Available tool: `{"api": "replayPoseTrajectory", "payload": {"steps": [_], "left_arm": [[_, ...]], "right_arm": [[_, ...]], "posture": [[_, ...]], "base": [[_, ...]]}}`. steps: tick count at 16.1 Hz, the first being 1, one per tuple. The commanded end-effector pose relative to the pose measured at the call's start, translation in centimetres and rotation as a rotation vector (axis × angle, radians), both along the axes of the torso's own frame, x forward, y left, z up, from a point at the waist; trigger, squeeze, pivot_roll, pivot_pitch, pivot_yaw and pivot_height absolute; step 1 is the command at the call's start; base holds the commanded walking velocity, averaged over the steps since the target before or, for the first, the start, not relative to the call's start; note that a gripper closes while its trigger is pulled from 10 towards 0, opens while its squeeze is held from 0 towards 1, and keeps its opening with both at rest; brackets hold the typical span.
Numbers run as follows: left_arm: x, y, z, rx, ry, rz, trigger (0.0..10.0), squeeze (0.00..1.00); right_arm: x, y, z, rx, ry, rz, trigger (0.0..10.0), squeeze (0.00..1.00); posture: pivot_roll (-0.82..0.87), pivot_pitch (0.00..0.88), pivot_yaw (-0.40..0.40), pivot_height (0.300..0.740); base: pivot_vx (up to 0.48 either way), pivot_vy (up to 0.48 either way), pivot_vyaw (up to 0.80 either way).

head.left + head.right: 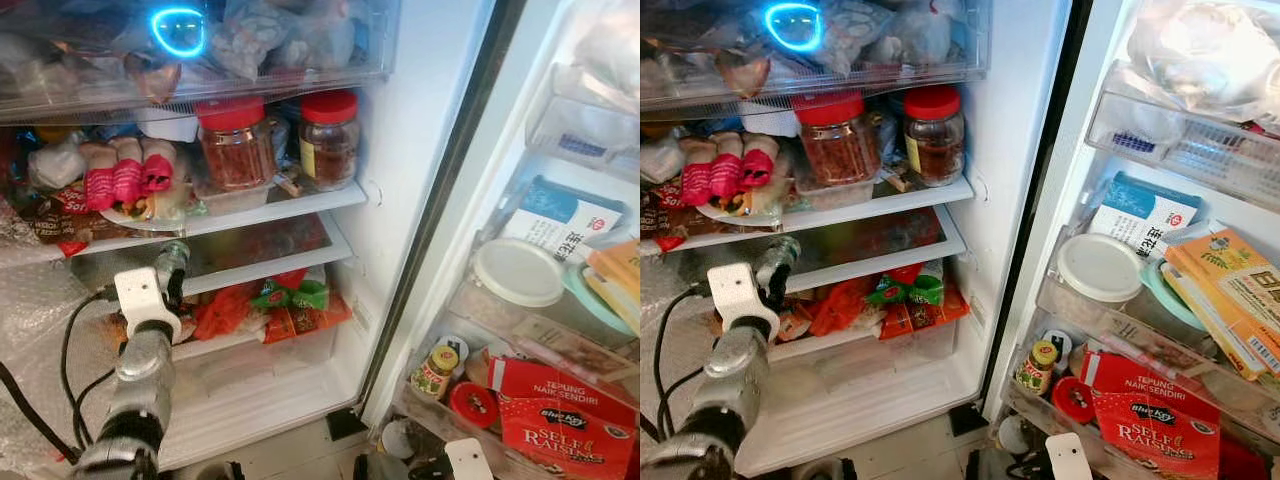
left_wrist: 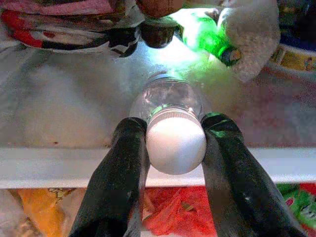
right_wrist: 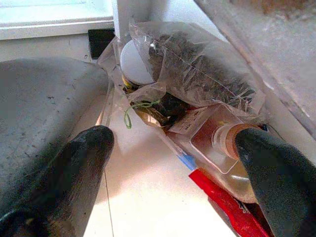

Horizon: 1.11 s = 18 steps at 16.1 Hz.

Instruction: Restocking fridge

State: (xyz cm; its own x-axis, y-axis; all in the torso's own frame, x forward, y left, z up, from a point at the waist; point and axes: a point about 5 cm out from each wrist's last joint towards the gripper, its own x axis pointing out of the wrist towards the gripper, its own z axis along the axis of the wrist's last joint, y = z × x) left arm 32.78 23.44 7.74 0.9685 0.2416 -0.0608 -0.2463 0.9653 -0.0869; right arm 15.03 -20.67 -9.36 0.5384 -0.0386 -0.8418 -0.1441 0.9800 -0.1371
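Note:
My left gripper (image 2: 175, 148) is shut on a small clear bottle (image 2: 168, 101) with a white cap (image 2: 175, 145). It holds the bottle lying level at the front edge of the glass shelf (image 1: 260, 255) in the open fridge, neck toward the wrist. In the left eye view the bottle (image 1: 172, 256) pokes out above the white wrist block. My right gripper (image 3: 173, 163) hangs low and open over the floor. Beyond its fingers lie a clear bag of dark dried stuff (image 3: 197, 69), a bottle of amber liquid (image 3: 217, 143) and a white lid (image 3: 134, 64).
Two red-lidded jars (image 1: 235, 140) and wrapped food stand on the upper shelf. Red and green packets (image 1: 285, 300) fill the drawer below. The open door (image 1: 560, 300) at right holds a white lid, boxes and a red flour bag (image 1: 565, 420). Bubble wrap lies at left.

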Motion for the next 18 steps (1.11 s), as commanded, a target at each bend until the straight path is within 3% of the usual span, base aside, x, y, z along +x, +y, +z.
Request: {"api": "replayPoseTrajectory", "payload": {"steps": [1,6,9,14,18], "left_arm": [[-0.34,-0.23,-1.35,-0.017,0.077,-0.016,10.0,0.0],[-0.49,0.13,-1.32,0.0,0.063,-0.016,10.0,0.0],[-0.82,0.54,-0.97,0.054,0.024,-0.001,10.0,0.0],[-0.87,0.0,-0.91,0.095,0.008,-0.028,10.0,0.0],[-0.92,-0.42,-1.04,0.107,0.007,-0.043,10.0,0.0]], "right_arm": [[-0.51,0.66,-0.34,0.017,0.029,0.012,10.0,0.0],[-0.55,0.67,-0.36,0.019,0.029,0.005,10.0,0.0],[-0.58,0.7,-0.37,0.021,0.03,0.007,10.0,0.0],[-0.48,0.85,-0.35,0.024,0.028,0.015,10.0,0.0],[-0.41,0.95,-0.33,0.03,0.027,0.028,10.0,0.0]], "posture": [[-0.1,0.0,-0.045,0.634],[-0.1,0.0,-0.038,0.634],[-0.1,0.0,-0.037,0.634],[-0.1,0.0,-0.031,0.634],[-0.1,0.0,-0.029,0.634]], "base": [[0.0,0.0,0.0],[0.0,0.0,0.0],[0.0,0.0,0.0],[0.0,0.0,0.0],[0.0,0.0,0.8]]}}
